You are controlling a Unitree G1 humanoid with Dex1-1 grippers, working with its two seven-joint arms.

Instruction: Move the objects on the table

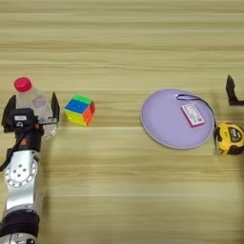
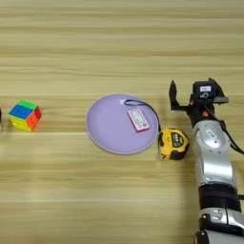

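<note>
Light wooden table (image 1: 119, 47) with grain running side to side carries everything. At far left the bottle (image 1: 33, 102) leans, red cap up and left, between the spread fingers of the left gripper (image 1: 31, 110); whether they touch it is unclear. Just right sits the puzzle cube (image 1: 79, 110). The tape measure (image 2: 173, 143) touches the lilac plate (image 2: 107, 131), below and left of the right gripper (image 2: 193, 97), wide open and empty

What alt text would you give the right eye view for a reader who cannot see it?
The robot's right gripper is open above a yellow-and-black tape measure that lies by the right rim of a lilac plate holding a small pink card. A multicoloured puzzle cube sits far left on the wooden table.
</note>
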